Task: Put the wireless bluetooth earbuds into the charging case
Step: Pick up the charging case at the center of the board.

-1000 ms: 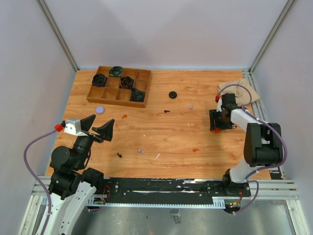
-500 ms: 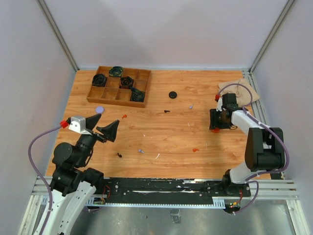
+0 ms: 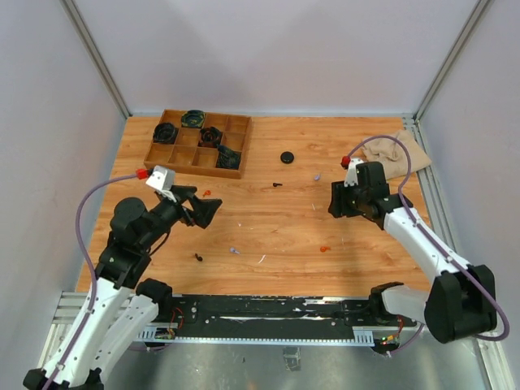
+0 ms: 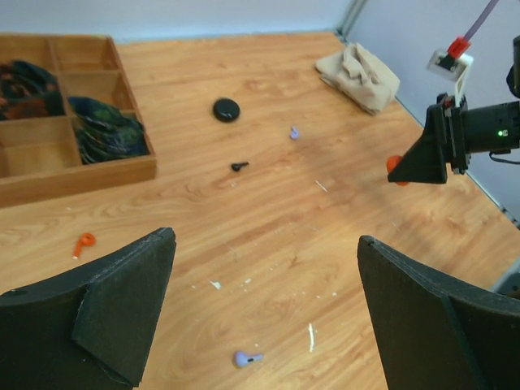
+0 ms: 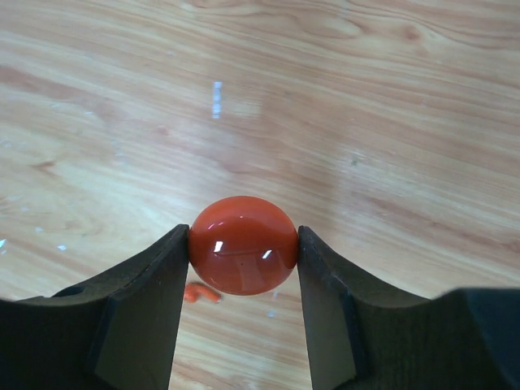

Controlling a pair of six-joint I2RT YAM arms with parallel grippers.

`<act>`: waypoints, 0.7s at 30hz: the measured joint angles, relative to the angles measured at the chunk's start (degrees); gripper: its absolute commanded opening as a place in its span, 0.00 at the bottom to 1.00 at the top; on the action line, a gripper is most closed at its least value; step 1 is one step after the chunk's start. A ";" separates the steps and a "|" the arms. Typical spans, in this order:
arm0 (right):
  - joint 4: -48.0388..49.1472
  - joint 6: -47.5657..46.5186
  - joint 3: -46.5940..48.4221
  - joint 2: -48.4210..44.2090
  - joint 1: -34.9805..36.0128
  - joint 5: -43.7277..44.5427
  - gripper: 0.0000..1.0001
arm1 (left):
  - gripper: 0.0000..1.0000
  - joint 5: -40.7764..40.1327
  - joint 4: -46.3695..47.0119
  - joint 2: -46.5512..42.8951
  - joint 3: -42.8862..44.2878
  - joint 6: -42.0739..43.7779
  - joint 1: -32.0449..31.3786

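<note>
Tabletop (image 3: 366, 260) scattered with tiny earbuds, none seated in a case. The right gripper (image 3: 335, 200) pinches an orange-red charging case (image 5: 242, 244) between its fingers, held off the wood and apparently closed (a faint lid seam shows). One orange-red earbud (image 5: 201, 294) lies just below it; a second orange-red earbud (image 4: 83, 242) rests near the wooden tray (image 4: 49, 183). The left gripper (image 4: 264, 244) is spread wide and empty, with a lavender earbud (image 4: 246, 357) on the wood below. A black earbud (image 4: 238, 166), a second lavender earbud (image 4: 294, 132) and a black case (image 4: 226, 109) lie farther off. By this showing the job has barely begun: every earbud is left to insert.
</note>
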 measured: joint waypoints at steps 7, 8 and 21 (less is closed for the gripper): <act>2.25 3.74 -2.64 -7.61 10.62 1.70 0.37 | 0.96 7.34 -0.22 9.97 1.40 -4.28 0.00; 2.95 4.39 -3.17 -8.50 12.22 2.12 0.37 | 0.96 8.35 -0.09 11.04 1.40 -5.16 -0.02; 15.96 5.97 -7.02 -12.48 32.41 11.02 0.37 | 0.88 14.60 12.66 18.16 -2.95 -19.19 -5.05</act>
